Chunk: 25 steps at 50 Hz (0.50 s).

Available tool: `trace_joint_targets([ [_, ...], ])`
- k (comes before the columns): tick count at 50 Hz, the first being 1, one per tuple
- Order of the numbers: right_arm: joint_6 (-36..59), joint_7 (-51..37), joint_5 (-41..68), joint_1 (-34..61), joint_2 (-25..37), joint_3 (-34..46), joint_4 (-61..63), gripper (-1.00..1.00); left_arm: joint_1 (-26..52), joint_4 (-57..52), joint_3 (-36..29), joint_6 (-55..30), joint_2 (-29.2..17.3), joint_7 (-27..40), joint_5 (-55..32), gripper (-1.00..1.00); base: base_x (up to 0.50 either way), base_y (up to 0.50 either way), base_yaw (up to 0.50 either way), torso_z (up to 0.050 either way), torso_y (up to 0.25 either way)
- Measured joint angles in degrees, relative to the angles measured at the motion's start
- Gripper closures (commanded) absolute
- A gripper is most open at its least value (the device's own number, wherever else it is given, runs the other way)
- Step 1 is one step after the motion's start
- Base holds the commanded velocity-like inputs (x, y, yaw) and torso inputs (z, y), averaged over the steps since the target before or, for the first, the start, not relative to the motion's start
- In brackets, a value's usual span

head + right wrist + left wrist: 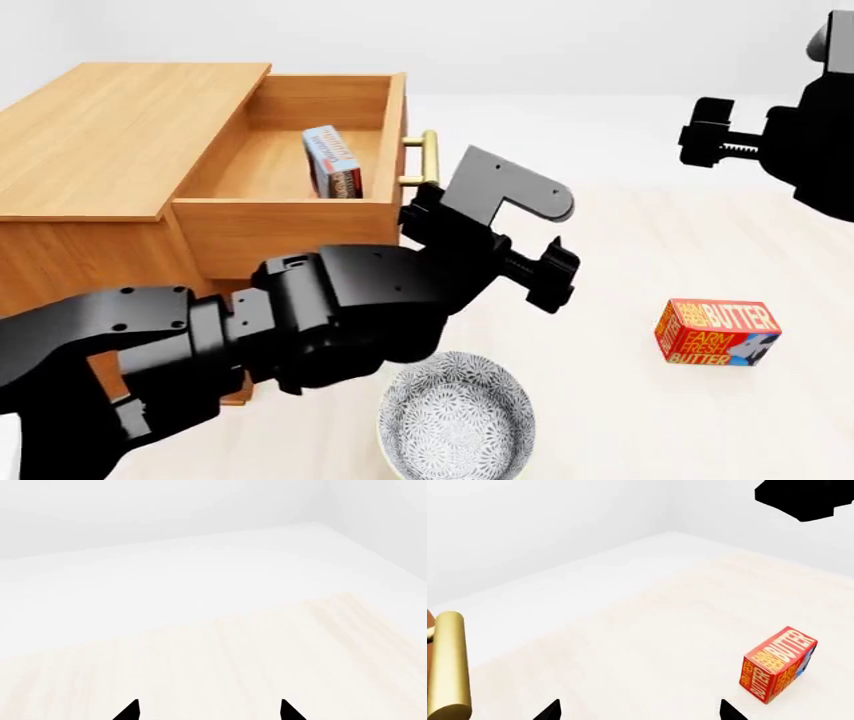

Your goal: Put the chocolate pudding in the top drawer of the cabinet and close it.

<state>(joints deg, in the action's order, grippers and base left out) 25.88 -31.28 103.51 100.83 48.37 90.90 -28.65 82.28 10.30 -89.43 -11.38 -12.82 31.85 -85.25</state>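
Surface: pale wood-grain floor [627, 250], white walls.
Head view: chocolate pudding [334, 163] stands upright inside open top drawer [287, 215] of grained cabinet [107, 140]; left gripper [534, 262] just beside brass handle [430, 158], well apart from pudding; right gripper [721, 140] raised.
Left wrist: fingertips [550, 710] spread, empty; butter box [777, 664] near.
Right wrist: fingertips [130, 711] spread, empty.

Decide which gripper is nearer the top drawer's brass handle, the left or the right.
Left. The left gripper sits just beside the brass handle of the open top drawer; the right gripper hangs far off across the table.
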Motion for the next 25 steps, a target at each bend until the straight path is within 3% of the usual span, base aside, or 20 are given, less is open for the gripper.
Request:
trace_joint_targets([
  [25,0.0,0.9,-0.3,-0.5,-1.2,-0.3,-1.3,-1.0,-0.8,1.7,0.9,0.7,-6.4,-0.4,-0.3,-1.0,0.0,0.0,0.0,0.0,0.0],
])
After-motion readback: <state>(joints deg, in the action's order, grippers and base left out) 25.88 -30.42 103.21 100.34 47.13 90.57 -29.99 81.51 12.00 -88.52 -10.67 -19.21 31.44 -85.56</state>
